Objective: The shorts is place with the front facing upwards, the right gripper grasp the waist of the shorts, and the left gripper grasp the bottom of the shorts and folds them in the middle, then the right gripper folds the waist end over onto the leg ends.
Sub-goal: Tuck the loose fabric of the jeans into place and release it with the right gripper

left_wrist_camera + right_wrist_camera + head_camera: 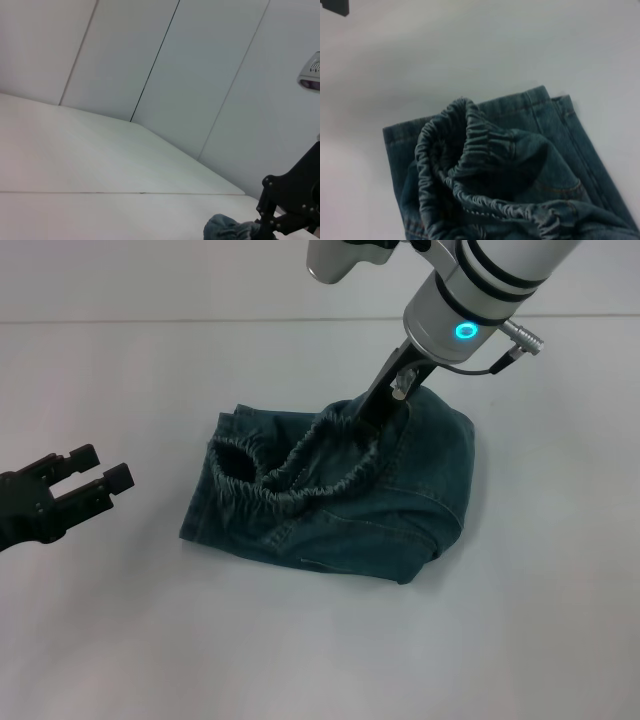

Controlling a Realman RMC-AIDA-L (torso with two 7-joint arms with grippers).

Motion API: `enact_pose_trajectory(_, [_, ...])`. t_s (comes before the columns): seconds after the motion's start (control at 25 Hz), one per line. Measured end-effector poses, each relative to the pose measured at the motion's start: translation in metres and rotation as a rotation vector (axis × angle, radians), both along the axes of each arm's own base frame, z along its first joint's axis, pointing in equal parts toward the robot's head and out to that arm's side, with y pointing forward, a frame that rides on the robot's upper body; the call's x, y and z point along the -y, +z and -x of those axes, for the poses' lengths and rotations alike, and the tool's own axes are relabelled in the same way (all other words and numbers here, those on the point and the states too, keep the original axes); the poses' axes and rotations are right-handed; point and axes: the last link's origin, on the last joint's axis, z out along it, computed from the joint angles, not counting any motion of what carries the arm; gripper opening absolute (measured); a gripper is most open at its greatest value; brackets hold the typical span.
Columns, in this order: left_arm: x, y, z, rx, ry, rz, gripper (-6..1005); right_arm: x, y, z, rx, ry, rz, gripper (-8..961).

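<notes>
The dark blue denim shorts [340, 495] lie folded on the white table [300, 660], and their elastic waistband [300, 465] is lifted and draped back over the legs. My right gripper [378, 412] comes down from the upper right and is shut on the waistband at its far side. The right wrist view shows the gathered waistband [465, 150] bunched over the leg fabric [560, 130]. My left gripper [92, 478] hovers open at the left, well apart from the shorts. In the left wrist view a bit of denim [227, 229] shows next to a black gripper [292, 202].
The white tabletop runs on all sides of the shorts, with its far edge [200, 320] against a pale wall. Wall panels [165, 60] fill the upper part of the left wrist view. A dark corner [335, 6] shows at the edge of the right wrist view.
</notes>
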Motion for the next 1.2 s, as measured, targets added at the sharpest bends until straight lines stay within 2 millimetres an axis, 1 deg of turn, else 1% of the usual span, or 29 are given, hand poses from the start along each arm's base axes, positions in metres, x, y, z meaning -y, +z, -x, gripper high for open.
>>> enact_pose_trajectory(0.2, [0.001, -0.001, 0.002, -0.003, 0.007, -0.003, 734, -0.005, -0.001, 0.008, -0.045, 0.036, -0.022, 75])
enact_pose_trajectory(0.48, [0.003, -0.002, 0.003, 0.000, 0.015, -0.003, 734, -0.017, -0.005, 0.023, -0.148, 0.114, -0.095, 49])
enact_pose_trajectory(0.68, [0.006, -0.004, 0.004, 0.014, 0.021, -0.006, 734, -0.023, -0.016, 0.022, -0.208, 0.111, -0.139, 45])
enact_pose_trajectory(0.8, [0.009, -0.005, 0.004, 0.026, 0.028, -0.005, 735, -0.022, -0.021, 0.018, -0.247, 0.084, -0.146, 99])
enact_pose_trajectory(0.88, [0.010, -0.006, 0.005, 0.034, 0.033, -0.004, 735, -0.021, -0.021, 0.014, -0.283, 0.060, -0.152, 134])
enact_pose_trajectory(1.08, [0.011, -0.008, 0.004, 0.058, 0.036, 0.007, 735, -0.019, -0.010, 0.000, -0.417, -0.004, -0.191, 224])
enact_pose_trajectory(1.2, [0.013, -0.009, 0.002, 0.074, 0.035, 0.016, 735, -0.014, 0.006, -0.014, -0.523, -0.039, -0.227, 462])
